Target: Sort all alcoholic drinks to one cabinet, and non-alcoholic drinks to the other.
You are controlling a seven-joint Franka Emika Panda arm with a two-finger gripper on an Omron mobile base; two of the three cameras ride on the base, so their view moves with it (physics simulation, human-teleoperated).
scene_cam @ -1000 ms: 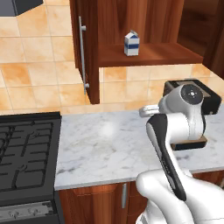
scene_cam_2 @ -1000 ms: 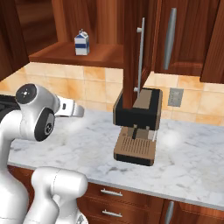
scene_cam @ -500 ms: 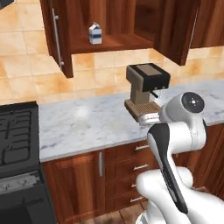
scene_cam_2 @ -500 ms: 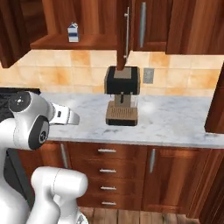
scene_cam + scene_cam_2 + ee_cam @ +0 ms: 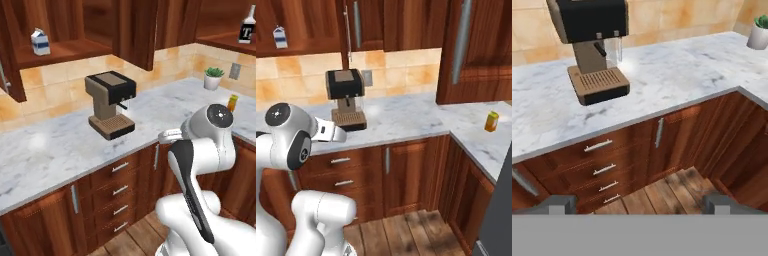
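Grey fingertips [image 5: 559, 204] of the gripper [image 5: 639, 205] stand far apart at the bottom of the hand view, the jaws spread wide and empty, touching nothing, above the drawer fronts below the marble worktop [image 5: 677, 70]. The milk carton [image 5: 40, 42] stands on the lighter shelf board of the open wall cabinet [image 5: 65, 52] above a coffee machine [image 5: 110, 104], and the clear bottle with the black label [image 5: 247, 27] stands on another cabinet shelf [image 5: 227, 44] far right. The orange juice carton [image 5: 491, 121] sits on the worktop round the corner, near a potted plant [image 5: 213, 78].
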